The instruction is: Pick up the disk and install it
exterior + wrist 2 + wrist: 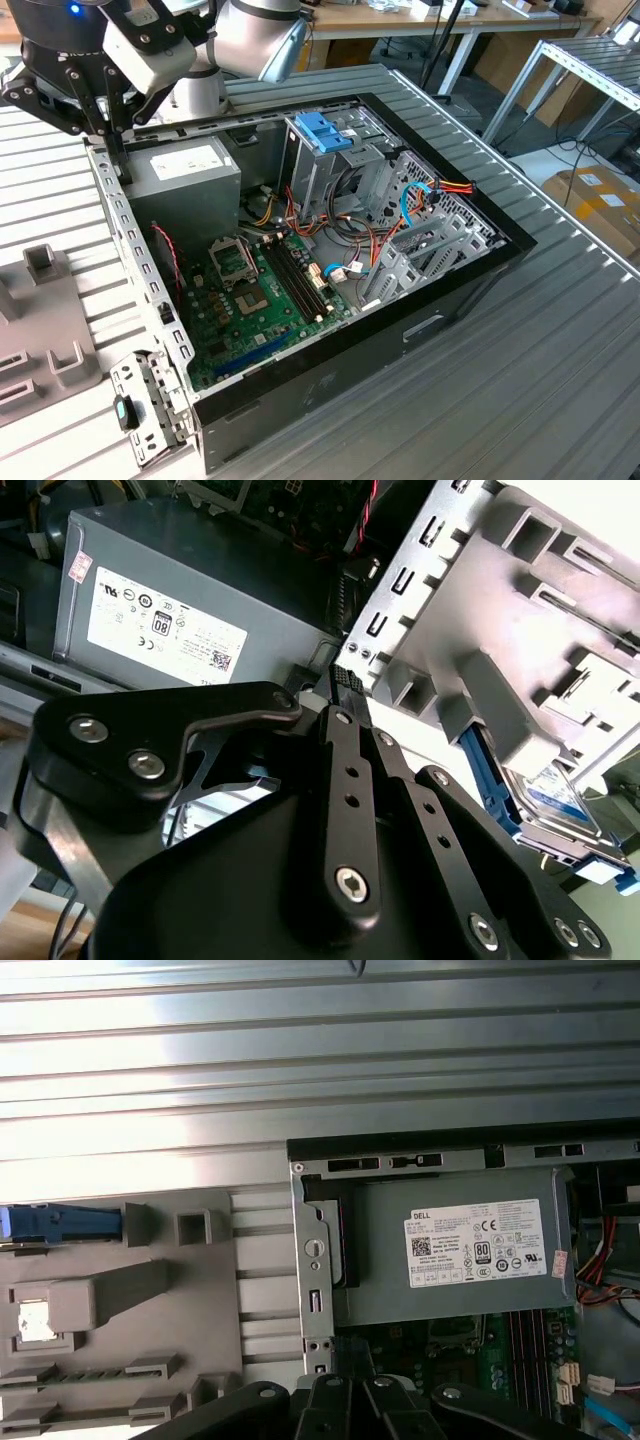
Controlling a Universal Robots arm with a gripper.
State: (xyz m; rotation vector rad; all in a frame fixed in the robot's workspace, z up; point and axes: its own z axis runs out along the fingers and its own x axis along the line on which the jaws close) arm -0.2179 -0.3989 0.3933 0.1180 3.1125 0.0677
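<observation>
The disk [548,792], a dark drive in a bright blue carrier, stands on edge in a slot of the grey fixture [520,610] beside the open computer case. In the first wrist view the disk's blue rail [60,1223] shows along the fixture [150,1300]. My gripper [112,135] hangs over the case's rear corner by the power supply [185,180], at the exterior view's left. It is shut with nothing in it and is apart from the disk. Its black linkage shows in both wrist views, my gripper [343,677] above the case's metal edge and my gripper [350,1385] near the power supply [470,1250].
The case lies open on a ribbed metal table [520,370]. Inside are a green motherboard [260,290], an upright metal drive cage with a blue handle [325,130], and coloured cables [420,200]. A perforated metal rail [135,250] borders the case on the fixture side.
</observation>
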